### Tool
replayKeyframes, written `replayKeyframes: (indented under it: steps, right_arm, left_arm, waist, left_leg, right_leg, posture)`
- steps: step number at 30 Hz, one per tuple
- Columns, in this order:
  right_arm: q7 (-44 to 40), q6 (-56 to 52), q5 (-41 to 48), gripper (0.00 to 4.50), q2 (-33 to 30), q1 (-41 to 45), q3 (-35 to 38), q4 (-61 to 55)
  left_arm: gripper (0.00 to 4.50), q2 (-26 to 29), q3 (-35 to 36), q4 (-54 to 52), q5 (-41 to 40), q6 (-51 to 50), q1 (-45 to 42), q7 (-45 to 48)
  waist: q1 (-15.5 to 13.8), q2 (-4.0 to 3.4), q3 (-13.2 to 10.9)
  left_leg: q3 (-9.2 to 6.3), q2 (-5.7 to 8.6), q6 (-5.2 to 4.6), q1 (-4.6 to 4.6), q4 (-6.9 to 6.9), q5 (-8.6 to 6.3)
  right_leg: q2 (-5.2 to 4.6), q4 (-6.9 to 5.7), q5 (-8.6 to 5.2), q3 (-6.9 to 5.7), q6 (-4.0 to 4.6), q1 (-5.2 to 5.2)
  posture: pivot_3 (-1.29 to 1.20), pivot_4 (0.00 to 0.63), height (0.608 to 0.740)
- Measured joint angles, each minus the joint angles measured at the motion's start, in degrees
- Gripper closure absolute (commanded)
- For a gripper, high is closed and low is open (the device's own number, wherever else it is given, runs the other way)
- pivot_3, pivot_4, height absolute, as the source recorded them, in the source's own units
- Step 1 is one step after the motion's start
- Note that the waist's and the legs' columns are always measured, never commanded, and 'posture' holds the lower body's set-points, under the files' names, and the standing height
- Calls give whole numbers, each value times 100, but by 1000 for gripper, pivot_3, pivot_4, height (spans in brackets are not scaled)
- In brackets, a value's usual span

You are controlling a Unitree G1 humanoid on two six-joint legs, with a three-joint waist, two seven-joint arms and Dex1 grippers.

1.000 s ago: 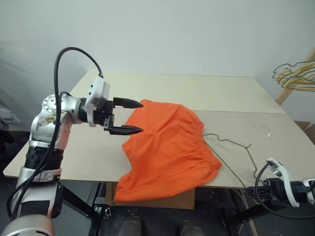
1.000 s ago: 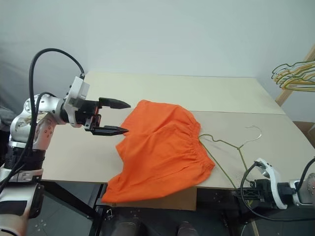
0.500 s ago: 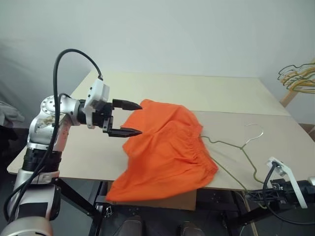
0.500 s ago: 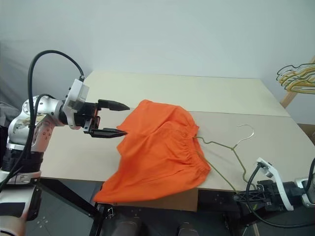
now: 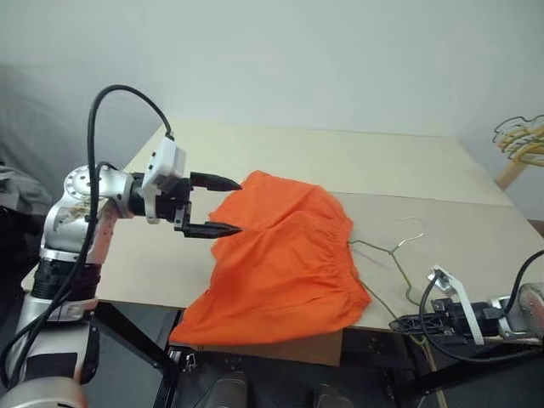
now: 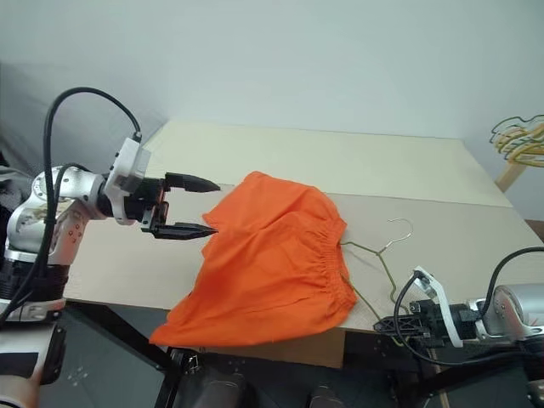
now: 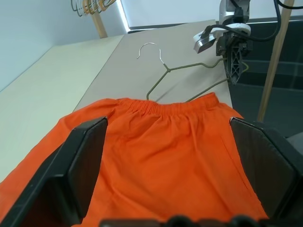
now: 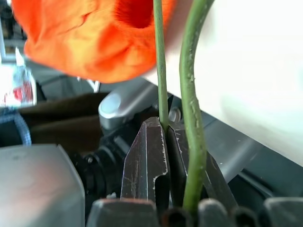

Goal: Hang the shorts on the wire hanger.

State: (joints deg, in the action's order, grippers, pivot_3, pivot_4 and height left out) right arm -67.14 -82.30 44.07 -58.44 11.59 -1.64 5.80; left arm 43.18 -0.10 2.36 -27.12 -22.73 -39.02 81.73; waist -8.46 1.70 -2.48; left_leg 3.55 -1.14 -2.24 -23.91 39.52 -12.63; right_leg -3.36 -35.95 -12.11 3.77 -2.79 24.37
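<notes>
orange shorts (image 5: 280, 259) lay on the tabletop (image 5: 382, 166), one leg hanging over the near edge. the left tool (image 5: 223, 205) hovered wide open beside them. the right tool (image 6: 393, 325) was clamped on the wire hanger (image 5: 387, 255) at the tabletop edge.

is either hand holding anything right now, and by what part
The right hand is shut on the wire hanger, pinching one thin wire near the table's front edge. The left hand is open beside the shorts, holding nothing.
</notes>
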Motion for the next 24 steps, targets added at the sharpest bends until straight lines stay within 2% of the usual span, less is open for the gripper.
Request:
replayKeyframes:
  steps: [4,9,15,20,24]
  right_arm:
    - [374,21,-133,4500,681,818,59,1069]
    - [598,105,-315,4500,930,1212,73,1573]
    - [958,253,-558,4500,1271,1505,216,2085]
    - [1032,332,-699,4500,1191,1632,267,2225]
    - [133,355,-662,4500,564,1443,-264,1767]
  left_arm:
    - [25,5,-2,-36,1,2,77,-26]
    - [25,12,0,-40,1,6,77,-25]
    - [25,10,-6,-37,2,18,76,-14]
    - [25,1,-12,-36,3,31,74,-6]
    - [25,2,-16,-34,7,98,75,33]
  waist:
    - [-24,1,0]
    - [-150,1,1]
    - [-163,0,1]
    - [-168,0,2]
    - [-177,-2,2]
  left_leg:
    - [5,-1,0,-3,2,-1]
    - [0,1,0,-29,4,-1]
    - [-1,3,0,-39,5,-1]
    - [-1,4,0,-39,6,-1]
    - [-1,5,-3,-50,12,-3]
  right_leg:
    - [0,3,6,0,2,3]
    - [1,4,6,-4,1,21]
    - [1,2,9,-4,-2,28]
    - [0,1,8,-4,2,28]
    - [-1,2,8,-4,0,36]
  posture:
    - [287,0,740]
    - [283,0,740]
    - [277,0,740]
    - [285,0,740]
    - [297,0,740]
